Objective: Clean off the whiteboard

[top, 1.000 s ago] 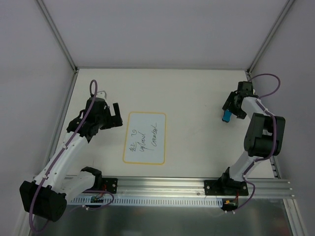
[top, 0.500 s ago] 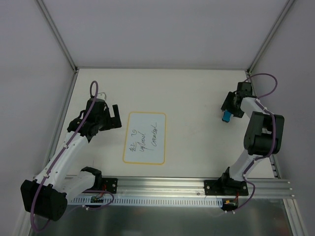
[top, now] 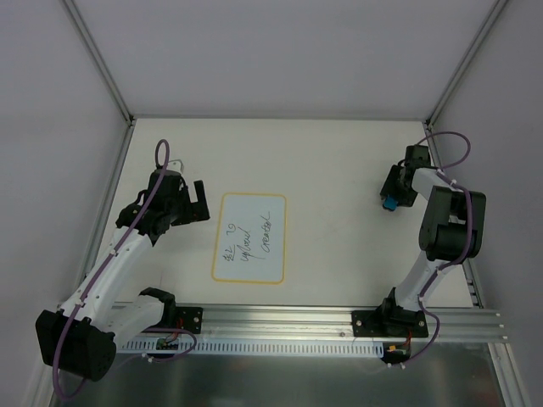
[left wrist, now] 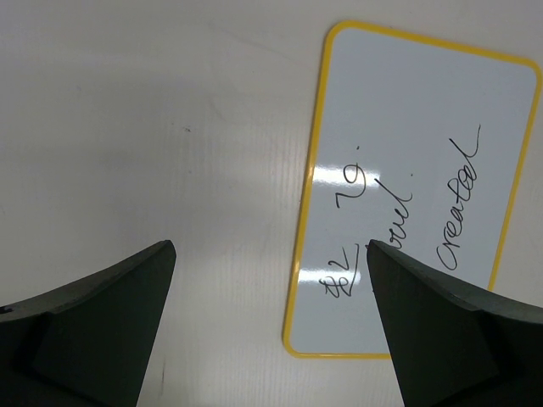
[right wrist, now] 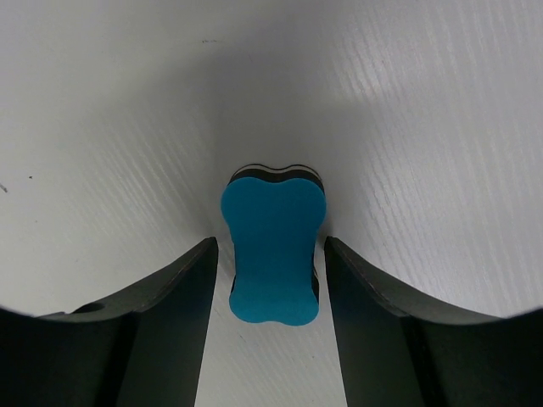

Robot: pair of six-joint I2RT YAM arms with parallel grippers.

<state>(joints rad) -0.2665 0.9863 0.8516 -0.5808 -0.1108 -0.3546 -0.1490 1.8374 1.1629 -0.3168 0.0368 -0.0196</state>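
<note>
The whiteboard [top: 249, 237] lies flat left of the table's middle, yellow rim, dark handwriting on it. It also shows in the left wrist view [left wrist: 424, 127]. My left gripper [top: 199, 201] is open and empty, held just left of the board; in its own view [left wrist: 270, 248] its jaws stand wide apart over the board's near-left corner. The blue eraser [top: 389, 205] lies on the table at the far right. My right gripper [top: 391, 197] is open, and in its wrist view [right wrist: 270, 244] its jaws straddle the eraser [right wrist: 273, 246] with small gaps on both sides.
Grey enclosure walls and metal frame posts [top: 102, 64] bound the white tabletop [top: 331, 170]. An aluminium rail [top: 280, 320] with the arm bases runs along the near edge.
The right wrist has shifted slightly and settled lower around the eraser. The left gripper has barely moved. The whiteboard and its writing are unchanged.
</note>
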